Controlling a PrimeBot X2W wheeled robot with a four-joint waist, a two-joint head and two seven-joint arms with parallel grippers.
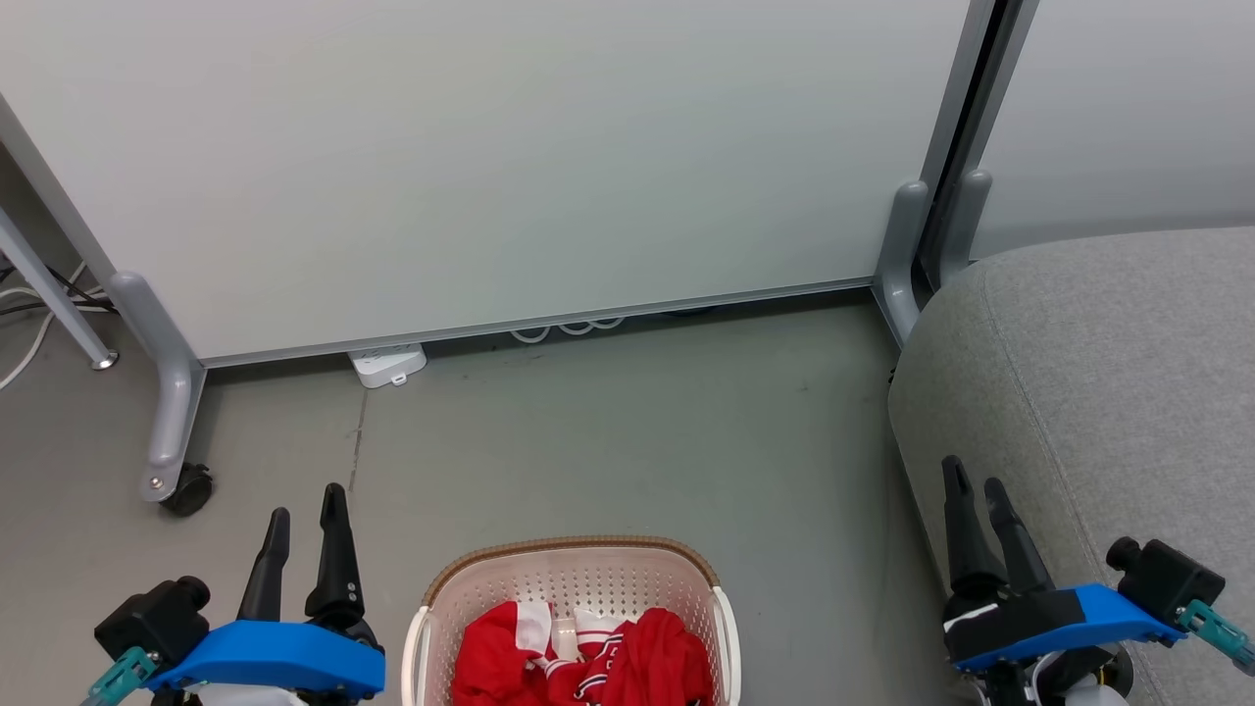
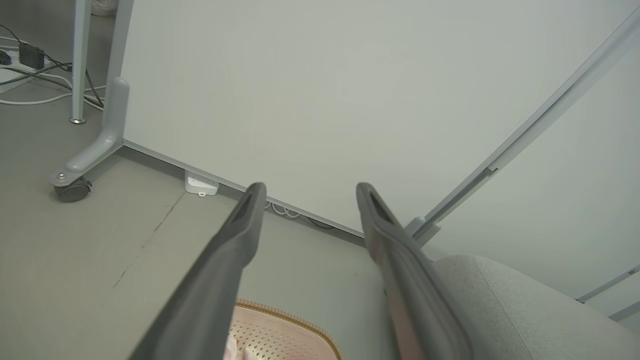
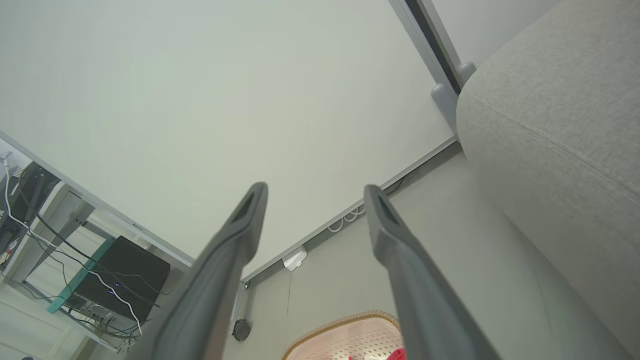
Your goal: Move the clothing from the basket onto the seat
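Left gripper (image 1: 306, 502) and right gripper (image 1: 972, 475) flank the basket (image 1: 569, 545), both spread wide and empty, red clothing (image 1: 588, 662) heaped inside it, seat (image 1: 1108, 392) to its right; risk: a shallow pinch could slip off, or bunched cloth could catch on the basket and tip it.

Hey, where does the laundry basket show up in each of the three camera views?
Head view: the basket sits at bottom centre, cut by the lower edge.
Left wrist view: basket at the bottom edge, just left of centre.
Right wrist view: basket at the bottom edge, just right of centre.
Shared landmark: the white power strip at the foot of the partition.
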